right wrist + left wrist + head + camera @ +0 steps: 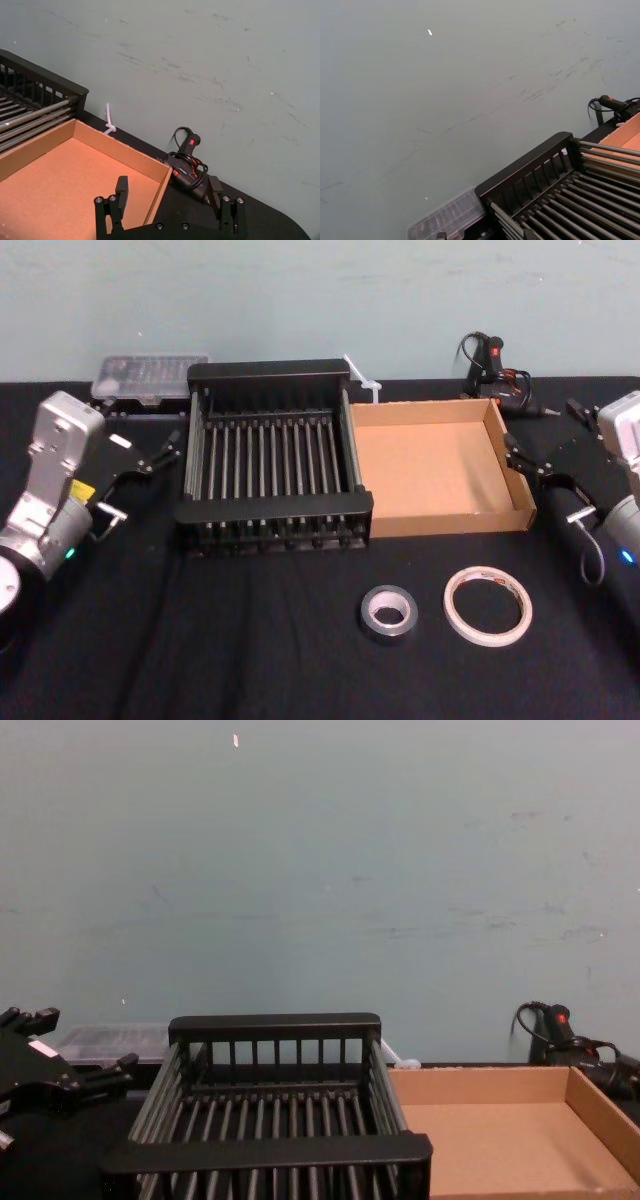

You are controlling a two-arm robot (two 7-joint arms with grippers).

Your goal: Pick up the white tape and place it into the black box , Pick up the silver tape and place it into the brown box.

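The white tape (488, 606) lies flat near the table's front edge, right of centre. Just left of it sits the silver tape (388, 613). Behind them stand the black box (270, 502) (270, 1151) and, touching its right side, the brown box (436, 466) (75, 175); I see nothing inside either. My left gripper (143, 430) (62, 1048) hovers open beside the black box's left side. My right gripper (542, 425) (168, 189) hangs open by the brown box's far right corner, nothing between its fingers. Both grippers are well behind the tapes.
A clear plastic case (150, 375) (447, 220) lies behind the black box's left corner. A black glue gun with its cord (490, 365) (187, 160) sits behind the brown box, and a white tie (362, 380) lies between the boxes at the back. A wall closes the table's far edge.
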